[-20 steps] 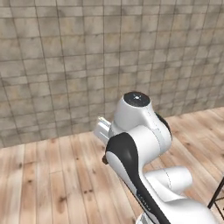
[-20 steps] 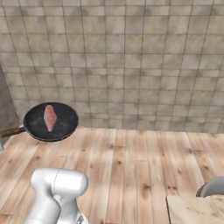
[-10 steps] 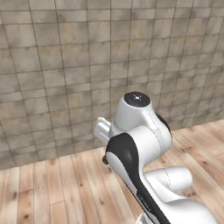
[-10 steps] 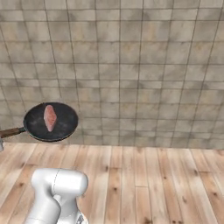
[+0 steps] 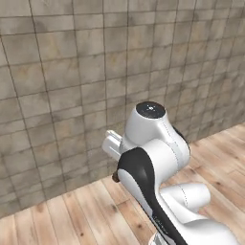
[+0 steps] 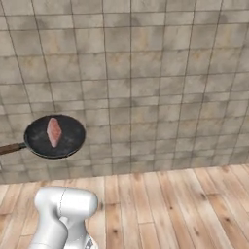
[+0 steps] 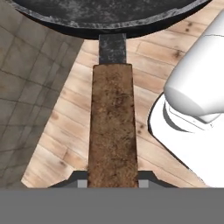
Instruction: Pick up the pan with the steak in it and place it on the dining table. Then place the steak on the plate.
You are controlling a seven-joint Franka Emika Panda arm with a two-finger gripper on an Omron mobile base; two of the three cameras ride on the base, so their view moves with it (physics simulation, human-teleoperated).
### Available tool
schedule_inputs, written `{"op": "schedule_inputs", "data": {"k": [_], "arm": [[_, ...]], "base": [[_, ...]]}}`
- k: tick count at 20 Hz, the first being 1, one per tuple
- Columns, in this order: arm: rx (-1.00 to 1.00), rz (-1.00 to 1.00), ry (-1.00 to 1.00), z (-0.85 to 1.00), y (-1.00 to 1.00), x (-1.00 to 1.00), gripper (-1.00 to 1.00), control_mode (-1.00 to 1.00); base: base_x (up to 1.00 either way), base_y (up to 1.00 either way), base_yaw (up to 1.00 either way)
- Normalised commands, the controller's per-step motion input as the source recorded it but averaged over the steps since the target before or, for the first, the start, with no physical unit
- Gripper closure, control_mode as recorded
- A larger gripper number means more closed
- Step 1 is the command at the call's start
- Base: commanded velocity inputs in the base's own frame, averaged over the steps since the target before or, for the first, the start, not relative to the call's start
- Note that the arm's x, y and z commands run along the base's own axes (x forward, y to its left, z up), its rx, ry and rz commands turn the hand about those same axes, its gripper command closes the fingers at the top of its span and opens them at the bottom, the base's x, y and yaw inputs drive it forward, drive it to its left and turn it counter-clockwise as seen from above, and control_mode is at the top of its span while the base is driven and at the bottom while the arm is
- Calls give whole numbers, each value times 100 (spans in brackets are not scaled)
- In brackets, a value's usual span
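Observation:
The black pan (image 6: pixel 65 141) hangs level in the air at the left of the right base view, above the wooden floor, and its brown handle (image 6: pixel 9 148) runs off the left edge. The pinkish-red steak (image 6: pixel 53 131) lies flat inside the pan, a little left of its middle. In the hand view my gripper (image 7: pixel 112 183) is shut on the pan's brown handle (image 7: pixel 113 127), one dark fingertip (image 7: pixel 81 183) on each side. The handle leads up to the pan's black rim (image 7: pixel 109 15). The dining table and the plate are out of view.
A grey-brown tiled wall (image 6: pixel 146 73) stands close ahead across both base views. Below it lies light wooden plank floor (image 6: pixel 170 209). My white arm (image 5: pixel 153 158) blocks the middle of the left base view.
The whole picture has shifted as the base drove: the wall looms larger, less floor shows, and the marbled corner at lower right has left the right base view. The pan stays held as before.

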Motion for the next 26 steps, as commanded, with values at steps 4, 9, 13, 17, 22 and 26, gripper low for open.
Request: {"op": "schedule_inputs", "data": {"k": [4,9,13,17,22,26], "arm": [[0,0,0,0,0,0,100,100],[0,0,0,0,0,0,100,100],[0,0,0,0,0,0,100,100],[0,0,0,0,0,0,100,100],[0,0,0,0,0,0,100,100],[0,0,0,0,0,0,100,100]], "base": [[1,25,-50],[0,24,-50],[0,25,-50],[0,25,-50],[0,26,-50],[1,25,-50]]}}
